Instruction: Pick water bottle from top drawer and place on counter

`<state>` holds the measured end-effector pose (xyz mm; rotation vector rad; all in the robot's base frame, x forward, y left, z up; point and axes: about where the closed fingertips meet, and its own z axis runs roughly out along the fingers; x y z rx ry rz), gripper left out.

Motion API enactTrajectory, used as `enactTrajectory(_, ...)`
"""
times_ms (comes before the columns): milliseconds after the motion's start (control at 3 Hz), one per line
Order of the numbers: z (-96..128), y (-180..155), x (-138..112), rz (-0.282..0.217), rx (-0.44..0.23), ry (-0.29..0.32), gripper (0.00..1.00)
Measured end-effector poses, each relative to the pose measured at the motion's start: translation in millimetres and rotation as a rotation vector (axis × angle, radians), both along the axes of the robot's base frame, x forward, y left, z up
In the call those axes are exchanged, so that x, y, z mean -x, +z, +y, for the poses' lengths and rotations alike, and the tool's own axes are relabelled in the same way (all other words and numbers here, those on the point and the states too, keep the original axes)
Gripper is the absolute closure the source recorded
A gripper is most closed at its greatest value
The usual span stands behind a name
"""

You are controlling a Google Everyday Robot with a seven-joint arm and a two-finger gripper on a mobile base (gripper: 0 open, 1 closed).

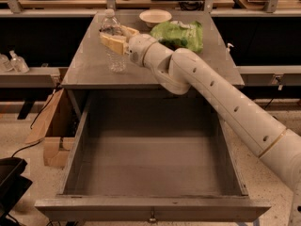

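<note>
Your gripper [114, 37] has its tan fingers [113, 42] closed around the upper half of the small clear ribbed plastic water bottle [116, 60]. The bottle stands upright by the left edge of the flat grey counter [89, 74], toward the far left corner. The fingers cover its label band, so no print can be read. The white arm [211, 93] comes from the near right, bends above the near edge, and its wrist points left. A white round bowl [155, 17] sits at the far edge, with a crumpled green bag [181, 36] beside it. Below the near edge, the wide grey top drawer [150, 173] is pulled out.
</note>
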<state>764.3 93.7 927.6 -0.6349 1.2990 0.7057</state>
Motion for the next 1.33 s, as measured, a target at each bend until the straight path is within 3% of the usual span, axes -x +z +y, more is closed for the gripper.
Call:
enactTrajectory(333, 0.1, 0.9, 0.0, 0.0, 0.0, 0.0, 0.84)
enactTrajectory(1333, 0.1, 1.9, 0.0, 0.0, 0.0, 0.0, 0.15)
